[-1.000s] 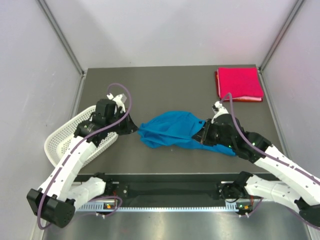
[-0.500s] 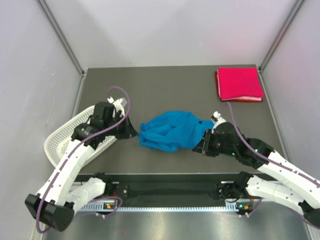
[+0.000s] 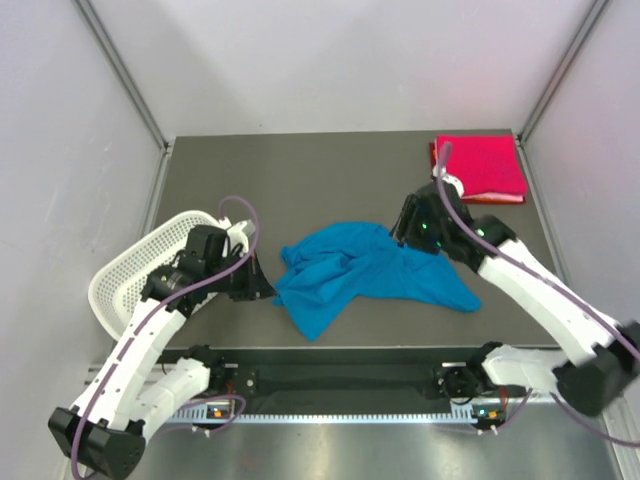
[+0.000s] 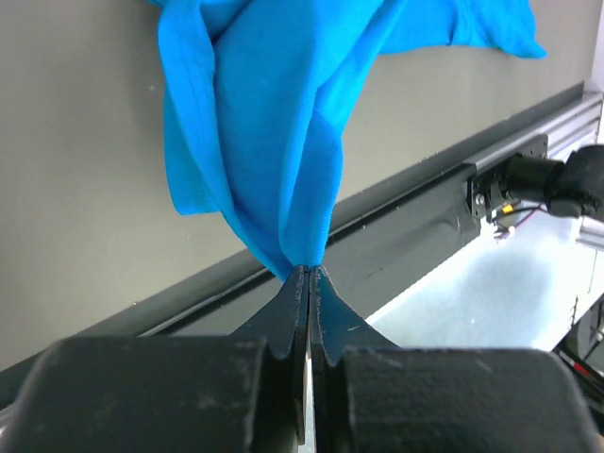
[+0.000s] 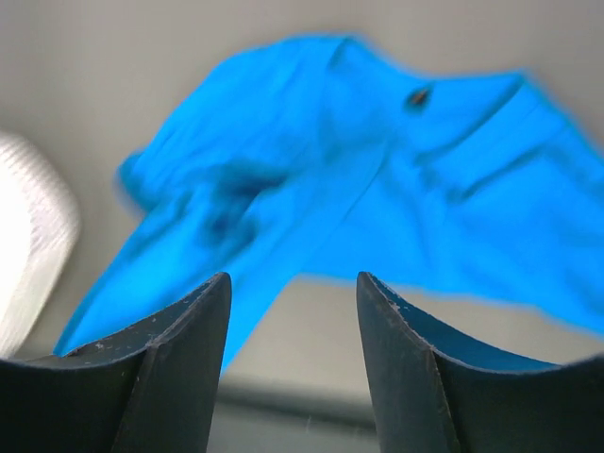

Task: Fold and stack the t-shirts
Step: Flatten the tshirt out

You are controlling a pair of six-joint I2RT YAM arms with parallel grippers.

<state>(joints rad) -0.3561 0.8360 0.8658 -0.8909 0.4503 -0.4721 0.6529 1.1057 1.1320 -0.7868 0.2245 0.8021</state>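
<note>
The blue t-shirt (image 3: 360,272) lies crumpled and partly spread across the middle of the dark table (image 3: 300,180). My left gripper (image 3: 262,288) is at its left edge, shut on a pinched fold of the blue cloth (image 4: 274,123), which fans out from the fingertips (image 4: 310,271). My right gripper (image 3: 405,228) hovers over the shirt's far right part. It is open, and only the blue t-shirt (image 5: 349,160) and table show between its fingers (image 5: 189,321). The pink-red t-shirt (image 3: 480,167) lies folded flat at the back right corner.
A white mesh basket (image 3: 135,270) stands upright at the table's left edge, just behind my left arm; it shows as a white blur (image 5: 28,236) in the right wrist view. A black rail (image 3: 340,380) runs along the near edge.
My right gripper has opened, let go of the blue t-shirt and swung up toward the back. The shirt's right side has dropped and spread out. My left gripper has drawn slightly nearer, still shut on the cloth.
</note>
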